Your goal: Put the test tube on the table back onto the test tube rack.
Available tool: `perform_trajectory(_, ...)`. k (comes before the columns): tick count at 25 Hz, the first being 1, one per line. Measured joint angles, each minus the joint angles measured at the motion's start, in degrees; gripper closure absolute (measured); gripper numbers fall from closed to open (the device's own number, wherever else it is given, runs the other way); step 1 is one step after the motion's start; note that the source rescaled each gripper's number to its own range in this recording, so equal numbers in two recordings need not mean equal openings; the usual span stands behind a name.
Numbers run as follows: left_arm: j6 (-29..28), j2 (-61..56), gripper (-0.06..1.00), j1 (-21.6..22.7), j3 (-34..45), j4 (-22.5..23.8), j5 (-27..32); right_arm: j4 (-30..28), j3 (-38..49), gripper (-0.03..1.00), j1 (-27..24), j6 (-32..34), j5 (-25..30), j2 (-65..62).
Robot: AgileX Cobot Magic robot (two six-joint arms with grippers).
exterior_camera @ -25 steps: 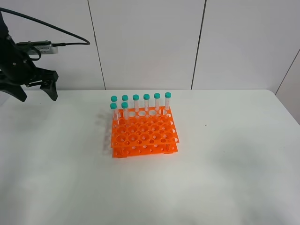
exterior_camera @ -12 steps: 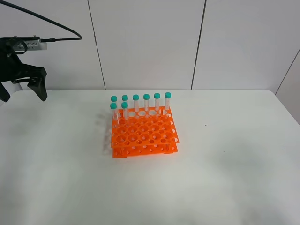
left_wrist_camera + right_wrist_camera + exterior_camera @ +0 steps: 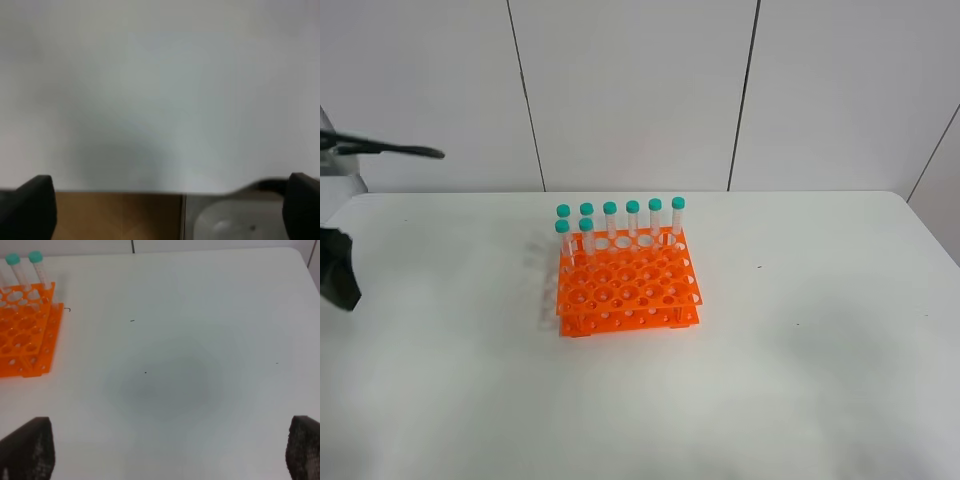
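Left gripper (image 3: 170, 210) wide open, empty, at table (image 3: 160, 100) edge; test tube rack (image 3: 625, 280) only in overhead and right wrist views.

1 test tube rack (image 3: 625, 285), 8 teal-capped test tubes (image 3: 610, 218), 1 table (image 3: 800, 350).

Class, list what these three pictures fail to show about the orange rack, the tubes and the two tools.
- Bright orange plastic rack: right wrist view, cut by the frame edge.
- Left tool: only dark fingertips show; the high view shows a dark piece at its edge.
- Right tool: absent from the high view.
- Slim teal-capped tubes' tips: hidden by the rack.
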Motion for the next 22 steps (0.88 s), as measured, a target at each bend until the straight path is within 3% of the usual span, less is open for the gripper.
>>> perform_trajectory(11, 0.06, -33.07, -0.06, 0.0, 21.5, 0.0, -0.62, 0.0, 0.0, -0.03, 0.0, 0.0, 0.05, 0.0)
perform_trajectory(22, 0.06, -50.48, -0.06, 0.0, 22.91, -0.64, -2.79, 0.0, 0.0, -0.03, 0.0, 0.0, 0.05, 0.0)
